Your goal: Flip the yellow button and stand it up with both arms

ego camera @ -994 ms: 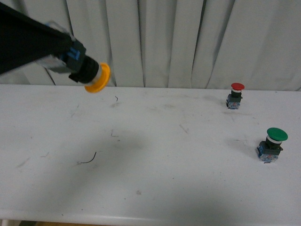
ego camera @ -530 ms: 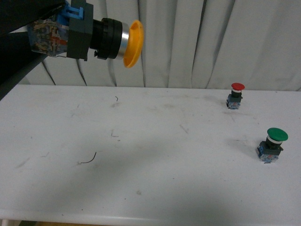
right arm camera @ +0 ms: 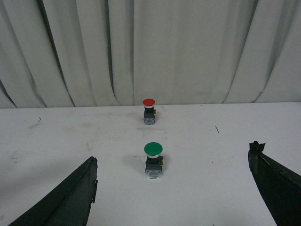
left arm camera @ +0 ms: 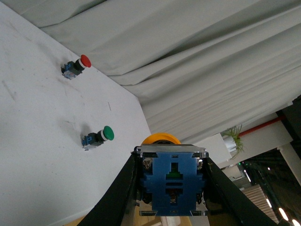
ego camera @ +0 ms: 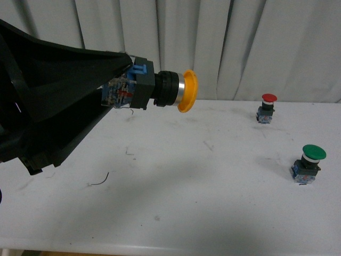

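Note:
My left gripper (ego camera: 120, 90) is shut on the yellow button (ego camera: 170, 90) and holds it high above the table, close to the front camera. The button lies sideways, its yellow cap (ego camera: 188, 91) pointing right and its blue contact block (ego camera: 128, 88) between my fingers. In the left wrist view the blue block (left arm camera: 172, 181) fills the gap between both black fingers, with the yellow cap (left arm camera: 160, 139) beyond it. My right gripper (right arm camera: 174, 188) is open and empty above the table, its fingers (right arm camera: 70, 197) wide apart. It does not show in the front view.
A red-capped button (ego camera: 267, 108) stands upright at the back right of the white table (ego camera: 176, 192). A larger green-capped button (ego camera: 309, 162) stands upright nearer, at the right; in the right wrist view it (right arm camera: 154, 159) is just ahead of my open fingers. Grey curtains (ego camera: 213, 42) hang behind.
My left gripper has carried the yellow button from the back left to the right and toward the camera. The button has turned from cap-down-right to lying level, cap to the right.

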